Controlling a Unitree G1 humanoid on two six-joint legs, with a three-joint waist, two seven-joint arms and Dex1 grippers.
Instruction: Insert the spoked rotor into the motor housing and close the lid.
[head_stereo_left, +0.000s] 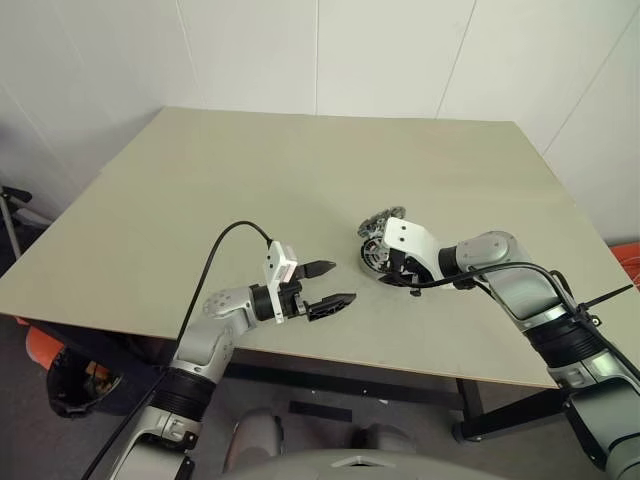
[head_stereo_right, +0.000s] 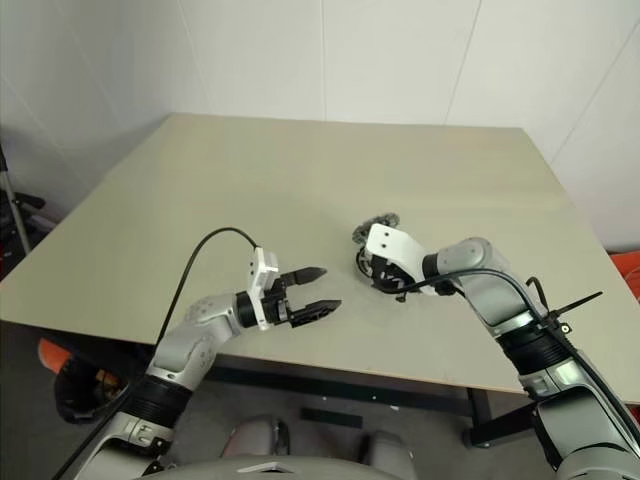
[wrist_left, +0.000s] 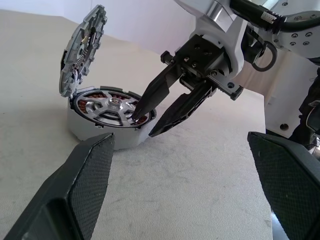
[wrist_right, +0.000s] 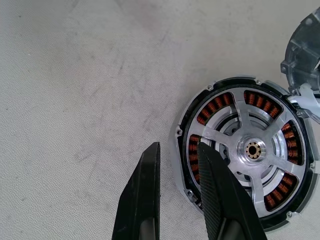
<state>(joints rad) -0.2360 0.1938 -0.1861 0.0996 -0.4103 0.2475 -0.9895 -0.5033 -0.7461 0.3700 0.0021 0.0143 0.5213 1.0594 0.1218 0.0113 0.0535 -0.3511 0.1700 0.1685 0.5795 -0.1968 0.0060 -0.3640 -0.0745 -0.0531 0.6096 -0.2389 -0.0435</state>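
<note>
The left gripper (head_stereo_left: 333, 285) is hanging nearest the camera, over the tabletop just inside the near edge of the table (head_stereo_left: 300, 180), pointing sideways toward the right arm with its two black fingers (wrist_left: 82, 187) spread wide and nothing between them. Beyond it on the tabletop, the motor housing (wrist_left: 87, 131) is sitting flat, and the spoked rotor (wrist_right: 250, 150) is lying seated inside it, its silver spokes and centre hub facing up with the copper-brown windings showing through the gaps between the spokes. The lid (wrist_left: 82, 47) is standing raised on the housing's far rim, tilted back and leaving the cup uncovered. The right gripper (wrist_left: 150, 120) is reaching steeply down at the housing's near side, its fingers a little apart and gripping nothing; one fingertip (wrist_left: 137, 112) is resting at the rotor's dark rim while the other is hanging just outside the housing wall.
</note>
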